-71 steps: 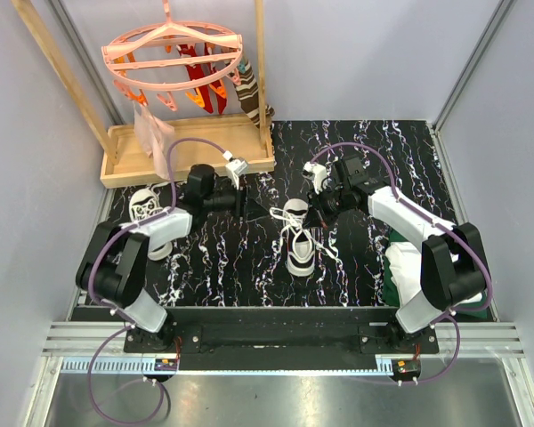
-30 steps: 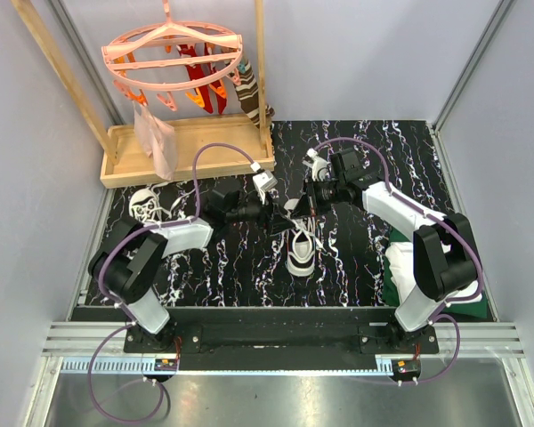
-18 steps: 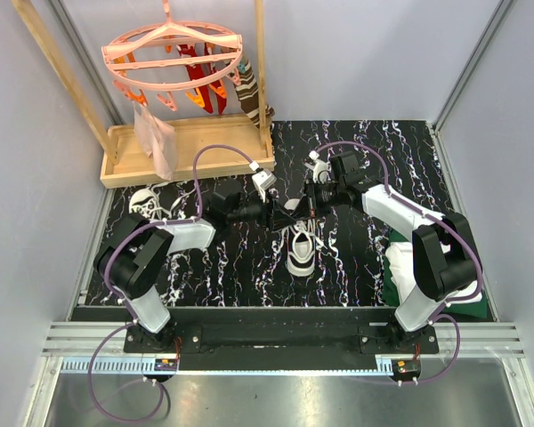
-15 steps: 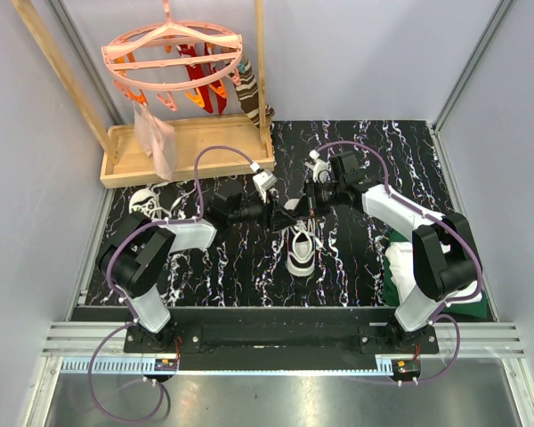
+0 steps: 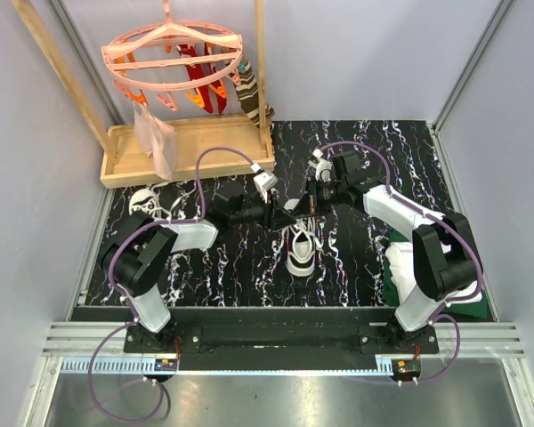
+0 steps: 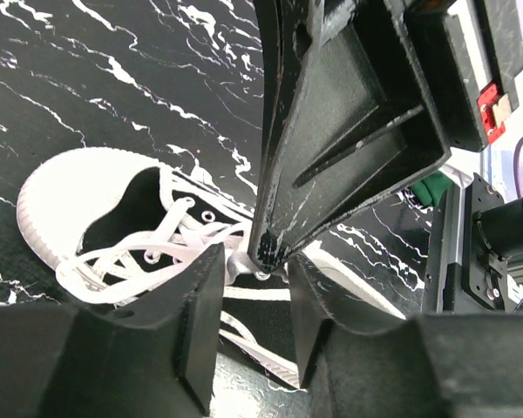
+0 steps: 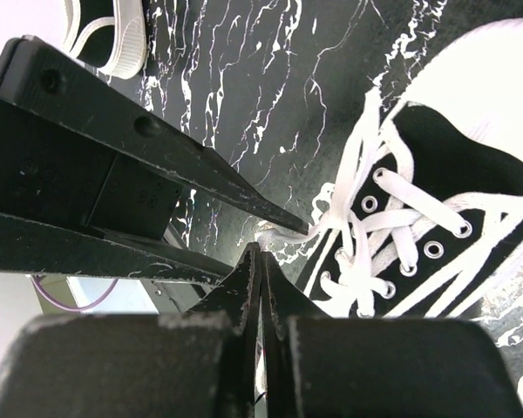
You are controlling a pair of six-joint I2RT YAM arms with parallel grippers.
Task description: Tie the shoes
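Observation:
One black canvas shoe with a white toe cap lies mid-table with its laces loose. It also shows in the left wrist view and in the right wrist view. The other shoe lies at the far left, and its sole edge shows in the right wrist view. My right gripper is shut on a white lace pulled left off the middle shoe, with its tip just above the tongue. My left gripper is open, its jaws on either side of the right gripper's tip and the lace.
A wooden tray with an upright frame stands at the back left. A pink peg hanger and a dark striped sock hang from it. A folded white-and-green cloth lies by the right arm's base.
My left gripper has moved slightly right and now brackets the right gripper's tip. The right gripper has shifted slightly left with the lace.

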